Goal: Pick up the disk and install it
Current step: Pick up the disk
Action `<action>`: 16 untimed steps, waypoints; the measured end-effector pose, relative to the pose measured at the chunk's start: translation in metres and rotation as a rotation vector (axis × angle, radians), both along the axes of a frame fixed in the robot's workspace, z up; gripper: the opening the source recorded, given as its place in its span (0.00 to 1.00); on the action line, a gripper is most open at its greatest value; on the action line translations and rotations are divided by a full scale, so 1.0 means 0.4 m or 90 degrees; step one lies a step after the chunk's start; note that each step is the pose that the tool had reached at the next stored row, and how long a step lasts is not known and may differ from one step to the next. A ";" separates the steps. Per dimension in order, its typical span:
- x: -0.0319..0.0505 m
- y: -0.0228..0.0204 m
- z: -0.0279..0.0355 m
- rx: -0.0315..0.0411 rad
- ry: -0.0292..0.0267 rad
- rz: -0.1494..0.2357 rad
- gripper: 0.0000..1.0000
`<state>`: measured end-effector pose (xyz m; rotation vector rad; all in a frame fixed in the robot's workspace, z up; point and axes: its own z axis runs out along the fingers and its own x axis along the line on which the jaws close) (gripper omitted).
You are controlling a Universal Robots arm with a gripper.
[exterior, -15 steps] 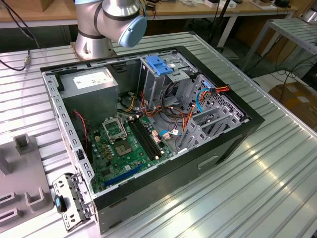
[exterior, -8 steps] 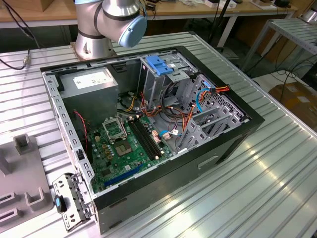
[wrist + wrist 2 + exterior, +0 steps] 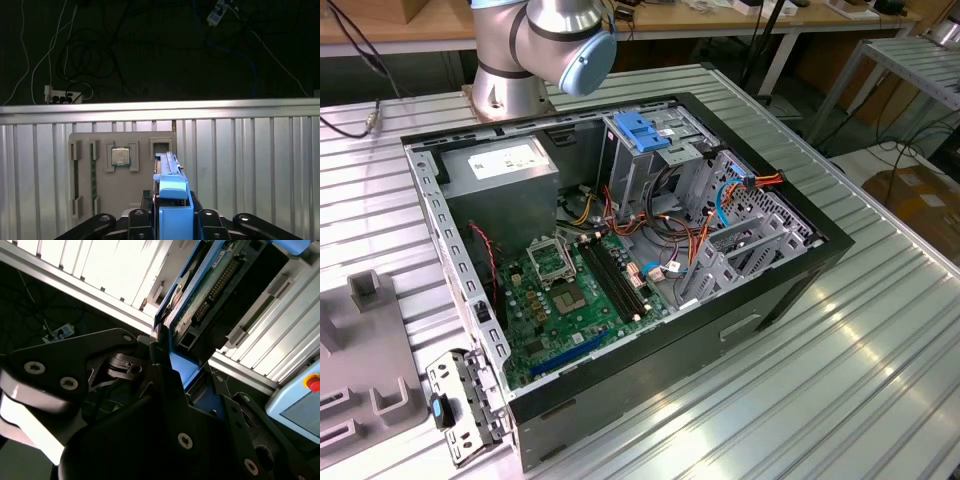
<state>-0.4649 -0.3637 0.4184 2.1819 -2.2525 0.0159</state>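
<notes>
In both wrist views my gripper [image 3: 172, 222] is shut on the disk [image 3: 170, 172]. In the first wrist view the disk stands on edge between the black fingers [image 3: 141, 216], with its blue plastic rail [image 3: 175, 210] facing the camera. It hangs above a grey fixture plate [image 3: 85, 200] on the ribbed metal table. In the second wrist view the gripper [image 3: 167, 365] clamps the disk [image 3: 210, 285], whose green circuit board and connector show, edged by the blue rail [image 3: 182, 371].
The exterior view has an open computer case [image 3: 790, 290] lying on the table, with motherboard [image 3: 570, 300], grey box [image 3: 505, 165], metal cage with blue top [image 3: 645, 130] and loose cables. The arm's base [image 3: 510, 60] stands behind it. The fixture plate holds a processor chip [image 3: 120, 156].
</notes>
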 end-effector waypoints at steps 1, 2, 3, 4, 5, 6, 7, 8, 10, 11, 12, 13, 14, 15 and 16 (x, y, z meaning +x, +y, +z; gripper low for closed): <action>0.000 0.000 0.002 0.0000 0.0000 0.000 0.37; 0.000 0.000 0.004 0.0001 0.0000 0.000 0.37; 0.000 0.000 0.006 0.0002 0.0000 0.000 0.37; 0.000 0.000 0.008 0.0003 0.0000 0.000 0.37; 0.000 0.000 0.010 0.0004 0.0000 0.000 0.37; 0.000 0.000 0.012 0.0004 0.0001 0.000 0.37; 0.000 0.000 0.014 0.0005 0.0000 0.000 0.37; 0.000 0.000 0.016 0.0005 0.0001 0.000 0.37; 0.000 0.000 0.021 0.0005 0.0002 0.000 0.37; 0.000 0.000 0.024 0.0005 0.0003 0.000 0.37; 0.001 0.000 0.026 0.0005 0.0004 0.000 0.37; 0.001 0.000 0.028 0.0005 0.0004 0.000 0.37; 0.001 0.000 0.030 0.0005 0.0004 0.000 0.37; 0.001 0.000 0.033 0.0005 0.0005 0.000 0.37; 0.001 0.000 0.034 0.0005 0.0006 0.000 0.37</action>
